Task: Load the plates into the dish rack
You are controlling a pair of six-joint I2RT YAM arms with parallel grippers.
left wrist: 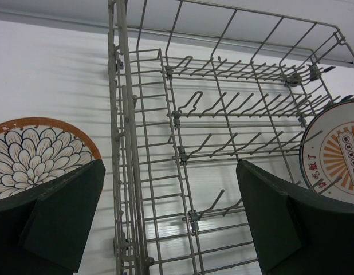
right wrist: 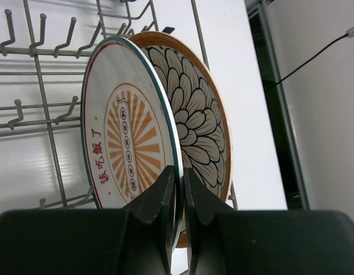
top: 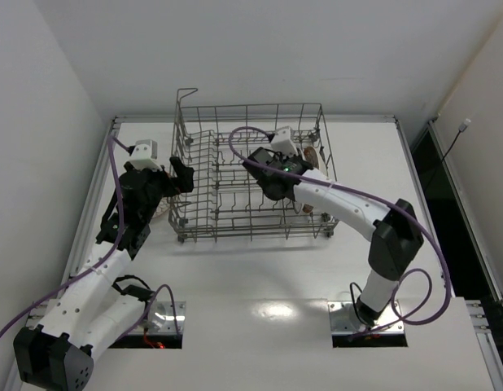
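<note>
- Orange-brown and white at the far left: finding a round petal-patterned plate [left wrist: 34,152] lying flat on the white table [top: 260,277], just beside the rack's left wall but outside it, so judging it not yet loaded.
- Finding the left gripper [top: 181,177] hovering by that same wall, its dark fingers spread wide and holding nothing. Reading this as a pose ready for going down to the flat plate.
- Looking across the large grey wire dish rack [left wrist: 121,143] and seeing rows of upright tines standing bare through its left and middle, there for keeping plates on edge and apart.
- Finding the right gripper [right wrist: 177,177] reaching into the rack's right end, fingers closed to a narrow slit on the near rim of a white round plate with an orange sunburst medallion [right wrist: 128,137]. Holding it upright, probably for seating it between tines.
- Seeing a second petal-patterned plate with an orange rim [right wrist: 197,126] standing on edge just behind the held one, very near it. Not managing to tell whether touching.
- Counting three plates (one on the table, two in the rack), one rack and two grippers.
</note>
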